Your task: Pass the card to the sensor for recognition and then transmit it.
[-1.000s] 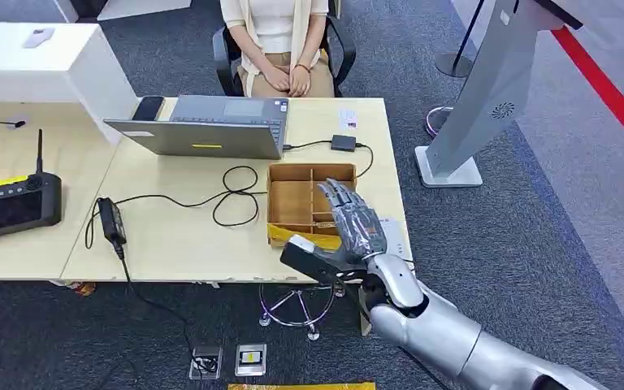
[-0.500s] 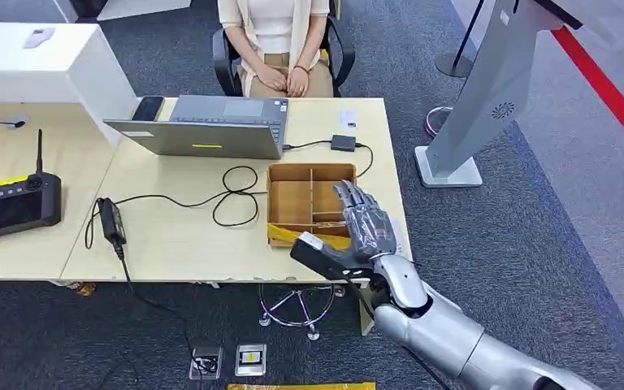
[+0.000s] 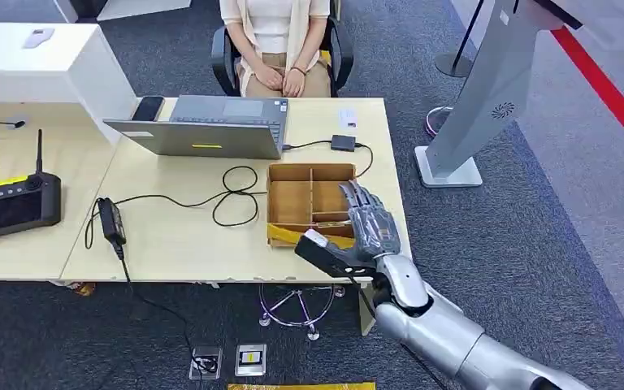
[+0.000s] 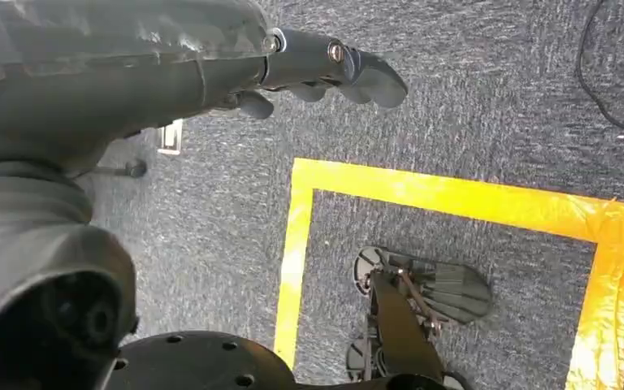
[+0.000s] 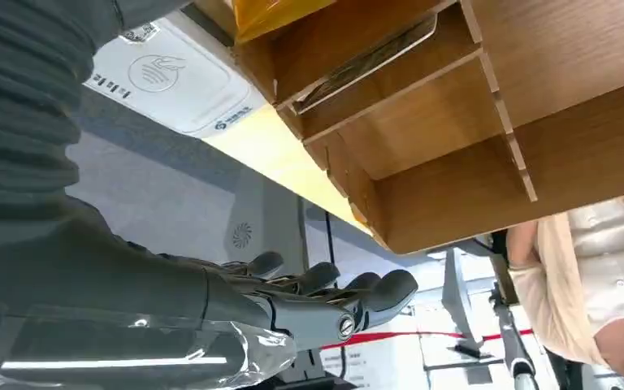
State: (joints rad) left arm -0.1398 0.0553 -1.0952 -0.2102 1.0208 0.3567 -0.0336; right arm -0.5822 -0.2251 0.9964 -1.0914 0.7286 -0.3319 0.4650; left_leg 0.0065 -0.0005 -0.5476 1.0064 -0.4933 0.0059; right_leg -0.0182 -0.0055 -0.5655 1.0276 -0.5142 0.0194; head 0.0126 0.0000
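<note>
We observe the right hand (image 3: 363, 236) raised at the near right edge of the table (image 3: 179, 244), its silver arm entering from below; the fingers (image 3: 357, 203) are extended and spread apart over the wooden divided box (image 3: 292, 199), and nothing is held between them and the thumb. In the right wrist view the same hand (image 5: 325, 301) shows straight, parted fingers with no object in them. The left hand (image 4: 325, 69) hangs over the grey carpet beside a yellow taped floor marking (image 4: 455, 199); its fingers are loosely extended and hold nothing. Just beside the box, on the table's right edge, the wrist view shows a white pad bearing a hand symbol, which we take to be the sensor (image 5: 166, 81). Within one of the box's narrow compartments lies a thin flat item, probably the card (image 5: 374, 58); we cannot confirm this. A yellow item (image 3: 284, 236) lies against the box's near wall. Farther along the table we note a looped black cable (image 3: 231, 191), a power adapter (image 3: 111, 219), and at the far left a black remote controller (image 3: 12, 203). Beyond these stand an open laptop (image 3: 211, 126) and a small black hub (image 3: 343, 143). A seated person (image 3: 280, 41) faces the table from its far side, hands (image 3: 284, 79) in lap.
</note>
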